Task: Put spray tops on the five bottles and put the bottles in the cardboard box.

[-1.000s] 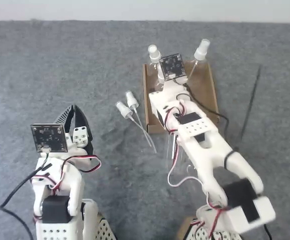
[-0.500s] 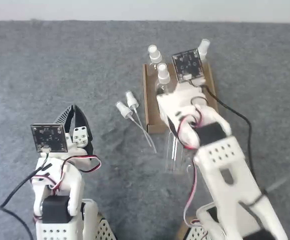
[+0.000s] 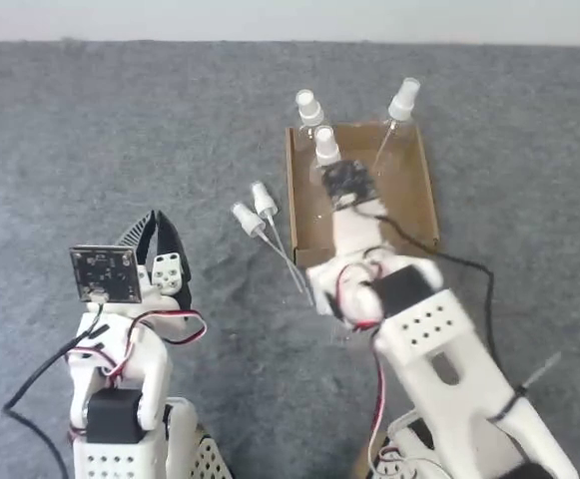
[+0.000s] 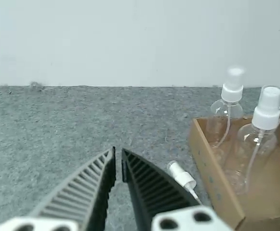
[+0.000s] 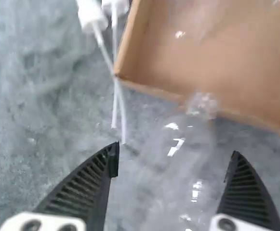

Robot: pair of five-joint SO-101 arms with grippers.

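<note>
The cardboard box point(image 3: 409, 205) lies at the back centre. In it stand three clear bottles with white spray tops: one point(image 3: 307, 106) at the far left corner, one point(image 3: 325, 148) just in front of it, one point(image 3: 402, 101) at the far right. Two loose spray tops point(image 3: 254, 211) lie left of the box. My right gripper point(image 5: 174, 150) hangs open just outside the box's near wall, its fingers either side of a capless clear bottle point(image 5: 190, 163) lying on the mat. My left gripper point(image 3: 156, 238) is shut and holds nothing, raised at the front left.
Grey mat covers the table point(image 3: 90, 130), with open room at the left and far right. The right arm point(image 3: 424, 324) stretches over the mat in front of the box. From the left wrist I see the box wall point(image 4: 212, 166) and a loose spray top point(image 4: 180, 175).
The right arm drew back from inside the box to its near edge, leaving the third capped bottle standing there. The left arm barely shifted.
</note>
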